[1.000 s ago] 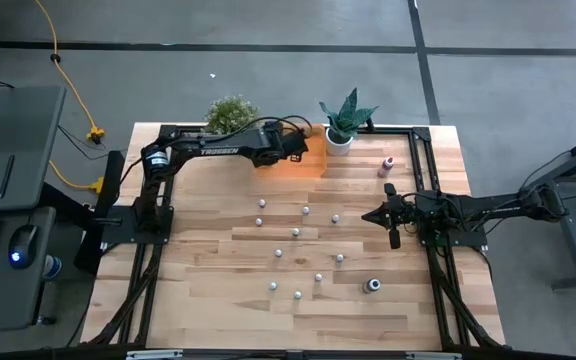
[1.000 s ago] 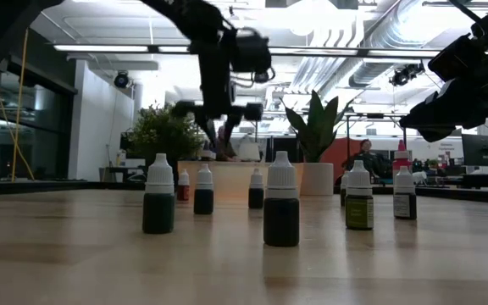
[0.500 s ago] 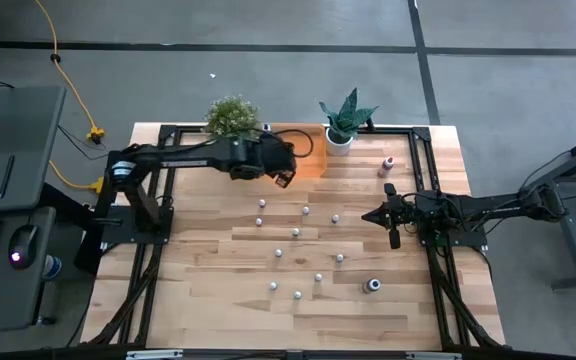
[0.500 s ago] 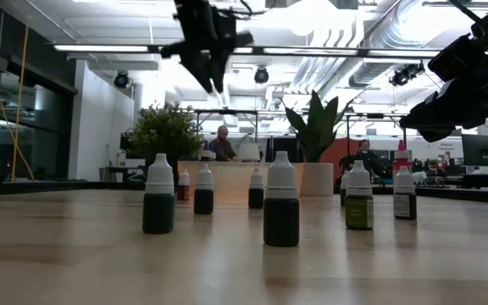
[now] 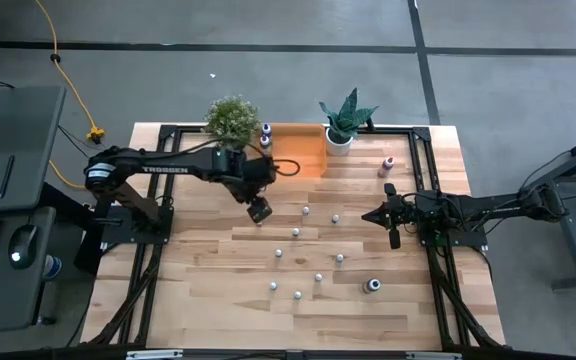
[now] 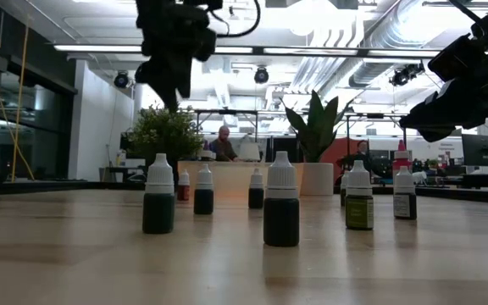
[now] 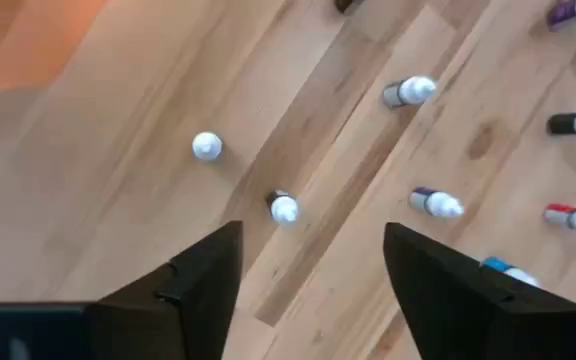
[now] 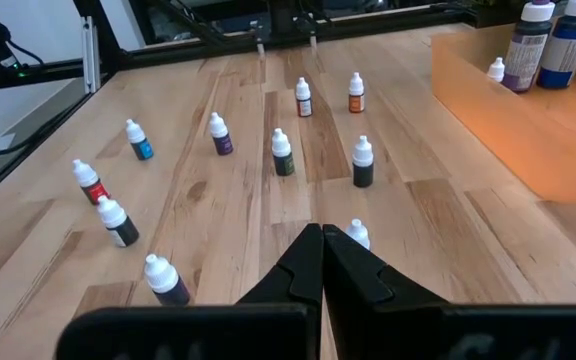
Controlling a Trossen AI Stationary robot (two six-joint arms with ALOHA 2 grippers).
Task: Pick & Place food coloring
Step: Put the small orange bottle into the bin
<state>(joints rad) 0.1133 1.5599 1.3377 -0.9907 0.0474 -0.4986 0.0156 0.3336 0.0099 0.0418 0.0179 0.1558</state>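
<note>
High view: left gripper [image 5: 259, 212] above the table [image 5: 208, 300], fingers spread and empty, directly over the far-left bottles of the food coloring [image 5: 298, 262] scatter; a dozen or so small bottles stand loose across the table's middle, three more already in the orange bin [image 5: 303, 155] between the bushy plant [image 5: 232, 116] and the spiky plant [image 5: 346, 118]. Right gripper [image 5: 376, 215] parked at the right side, fingers pressed together, holding nothing

Risk: bottles are light, narrow and close-set; a descent off centre would likely tip the target or knock a neighbour, and a toppled bottle would roll. A pinch on the tapered white cap rather than the body could slip

Hidden or unclear: which bottle is aimed at cannot be told; in the high view the gripper covers the one beneath. Left wrist view shows several white caps [image 7: 284, 208] ahead of the fingers. Bottle colours unreadable from above. Low view cuts off the left arm above the gripper
</note>
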